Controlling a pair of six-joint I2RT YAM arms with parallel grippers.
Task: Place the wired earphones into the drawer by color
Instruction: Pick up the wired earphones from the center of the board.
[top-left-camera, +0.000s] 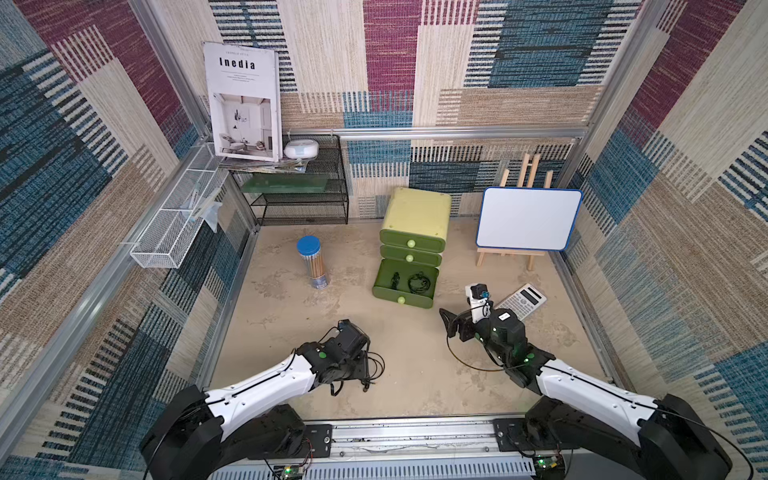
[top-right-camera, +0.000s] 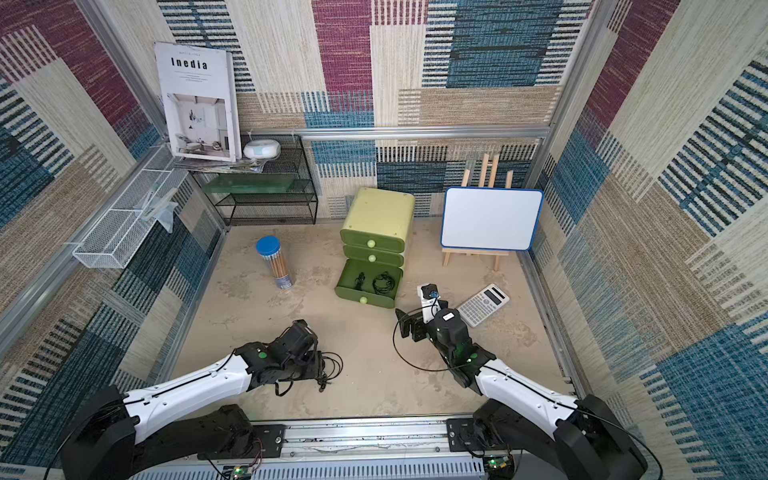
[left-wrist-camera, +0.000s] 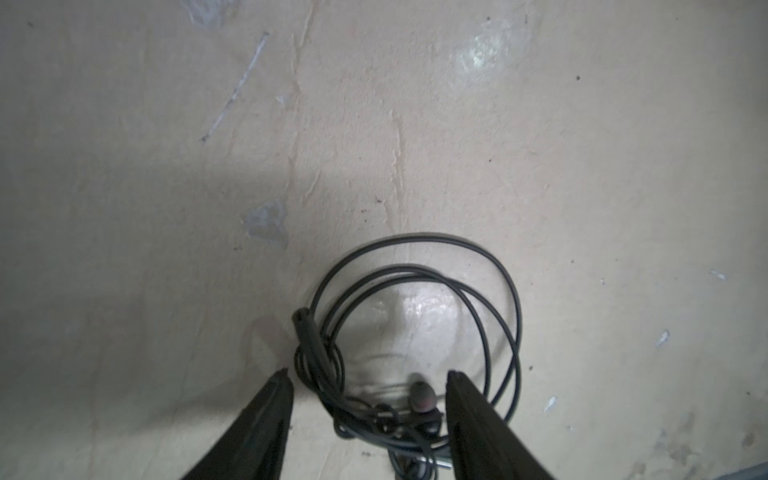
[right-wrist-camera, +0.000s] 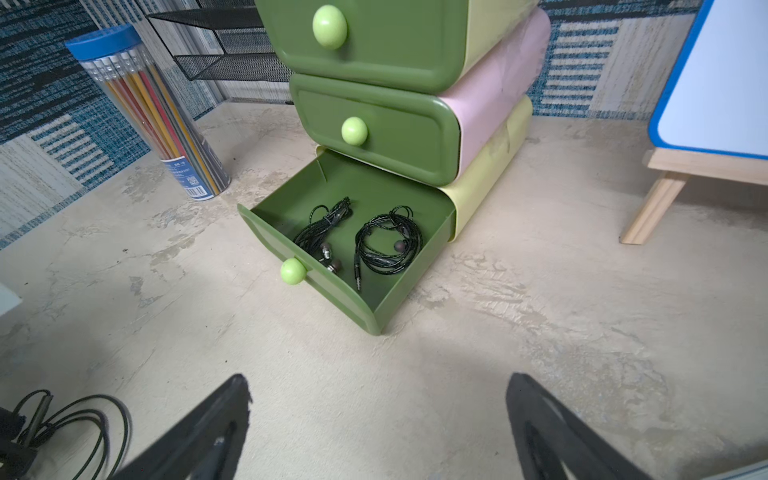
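A black set of wired earphones (top-left-camera: 376, 365) (left-wrist-camera: 309, 345) lies coiled on the beige table near the front left. My left gripper (left-wrist-camera: 368, 374) (top-left-camera: 361, 370) points down over it. Its jaws stand apart either side of the knotted part and the earbuds, with a gap still showing. The bottom drawer (top-left-camera: 382, 291) (right-wrist-camera: 332, 291) of the green cabinet (top-left-camera: 415, 212) is pulled out. Two black wired earphones (right-wrist-camera: 324, 228) (right-wrist-camera: 386, 245) lie inside it. The two upper drawers are shut. My right gripper (right-wrist-camera: 380, 378) (top-left-camera: 455, 320) hovers wide open and empty, right of the drawer and facing it.
A clear pencil jar with a blue lid (top-left-camera: 313, 262) stands left of the cabinet. A calculator (top-left-camera: 521, 300) lies beside my right wrist. A whiteboard on a wooden easel (top-left-camera: 528, 218) stands at the back right, and a black wire shelf (top-left-camera: 303, 187) at the back left.
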